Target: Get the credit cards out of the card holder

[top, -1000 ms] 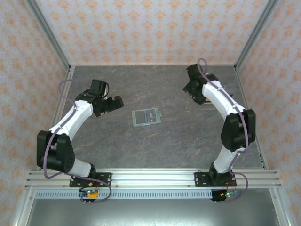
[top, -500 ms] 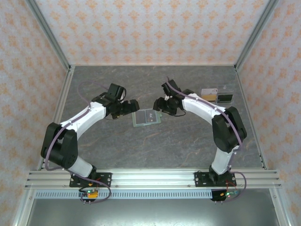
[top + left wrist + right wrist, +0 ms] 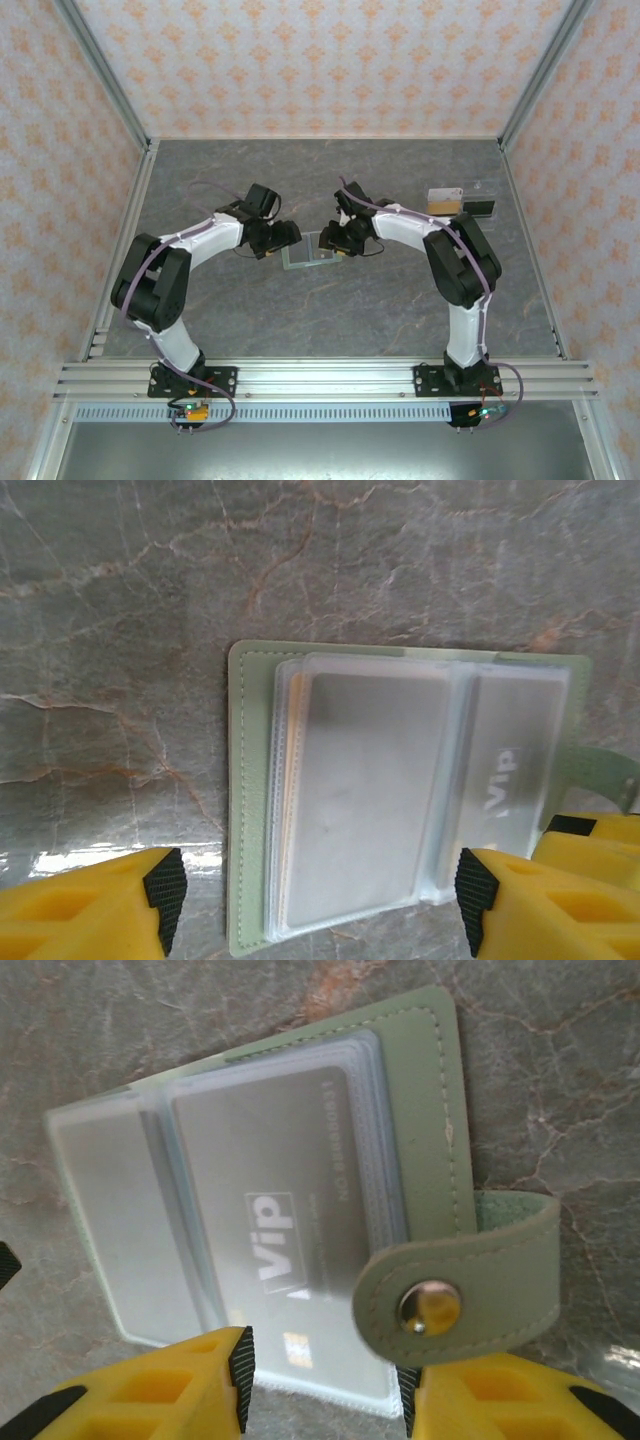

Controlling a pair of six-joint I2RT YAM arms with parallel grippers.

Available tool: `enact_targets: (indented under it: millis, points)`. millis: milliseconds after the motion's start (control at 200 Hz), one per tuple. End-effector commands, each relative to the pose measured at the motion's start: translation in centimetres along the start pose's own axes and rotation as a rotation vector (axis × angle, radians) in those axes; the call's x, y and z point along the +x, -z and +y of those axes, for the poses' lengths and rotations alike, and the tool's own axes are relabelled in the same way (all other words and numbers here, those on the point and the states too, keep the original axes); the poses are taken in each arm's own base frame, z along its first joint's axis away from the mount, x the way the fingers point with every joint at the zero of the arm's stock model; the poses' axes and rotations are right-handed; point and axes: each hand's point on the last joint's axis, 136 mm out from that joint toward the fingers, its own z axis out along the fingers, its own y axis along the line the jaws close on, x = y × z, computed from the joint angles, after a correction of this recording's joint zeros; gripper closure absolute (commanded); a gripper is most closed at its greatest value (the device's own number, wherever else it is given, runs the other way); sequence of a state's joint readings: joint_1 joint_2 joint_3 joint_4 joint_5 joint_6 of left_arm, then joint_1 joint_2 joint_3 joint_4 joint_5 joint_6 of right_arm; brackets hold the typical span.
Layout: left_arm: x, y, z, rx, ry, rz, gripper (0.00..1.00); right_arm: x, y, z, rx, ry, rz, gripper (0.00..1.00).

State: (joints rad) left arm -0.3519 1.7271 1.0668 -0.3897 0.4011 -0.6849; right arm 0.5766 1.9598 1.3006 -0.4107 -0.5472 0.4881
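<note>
The sage-green card holder [image 3: 308,251] lies open mid-table between my two grippers. In the left wrist view the card holder [image 3: 243,780] shows clear sleeves over a grey card [image 3: 365,780] and a "VIP" card [image 3: 510,780]. My left gripper [image 3: 318,900] is open, its fingers straddling the sleeves' near edge. In the right wrist view the VIP card [image 3: 270,1220] sits in its sleeve, and the snap strap [image 3: 460,1295] lies beside it. My right gripper [image 3: 322,1385] is open around the sleeve's lower edge. From above, the left gripper [image 3: 283,238] and right gripper [image 3: 336,238] flank the holder.
An orange-yellow card [image 3: 445,198] and a dark card [image 3: 482,208] lie loose at the back right near the right wall. The right gripper's yellow finger [image 3: 590,832] shows beside the holder in the left wrist view. Patterned walls enclose the grey stone table [image 3: 300,310].
Both arms have swung inward and closed in on the card holder. The right arm came from the back right, uncovering the loose cards there. The holder has not moved.
</note>
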Motion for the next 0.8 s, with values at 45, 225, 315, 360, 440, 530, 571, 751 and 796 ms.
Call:
enact_targets:
  millis: [45, 225, 315, 360, 440, 530, 571, 751, 796]
  points:
    - [-0.8, -0.3, -1.8, 0.042, -0.007, -0.011, 0.33, -0.6, -0.5, 0.3, 0.01, 0.037, -0.001, 0.56]
    - [-0.4, -1.1, -1.6, 0.035, -0.005, 0.01, 0.45, -0.6, -0.9, 0.2, 0.011, 0.042, 0.009, 0.58]
    - [-0.2, -1.5, -1.3, 0.026, 0.0, 0.02, 0.5, -0.6, -0.9, 0.3, 0.005, 0.047, 0.011, 0.59]
    - [-0.1, -1.7, -1.1, 0.019, 0.002, 0.024, 0.52, -0.6, -1.0, 0.4, 0.003, 0.05, 0.014, 0.59]
    - [0.0, -1.9, -0.8, 0.013, 0.002, 0.029, 0.57, -0.5, -1.1, 0.6, -0.009, 0.054, 0.022, 0.6]
    - [0.1, -2.1, -0.7, 0.008, 0.004, 0.033, 0.61, -0.5, -1.1, 1.0, -0.027, 0.059, 0.028, 0.61]
    - [0.1, -2.2, -0.6, 0.006, 0.004, 0.034, 0.63, -0.5, -1.0, 1.1, -0.033, 0.061, 0.03, 0.61]
    - [0.3, -2.6, -0.4, -0.001, 0.002, 0.046, 0.68, -0.4, -0.9, 1.7, -0.065, 0.07, 0.037, 0.61]
    - [0.3, -2.7, -0.3, -0.004, 0.003, 0.048, 0.69, -0.3, -0.9, 1.9, -0.075, 0.072, 0.042, 0.61]
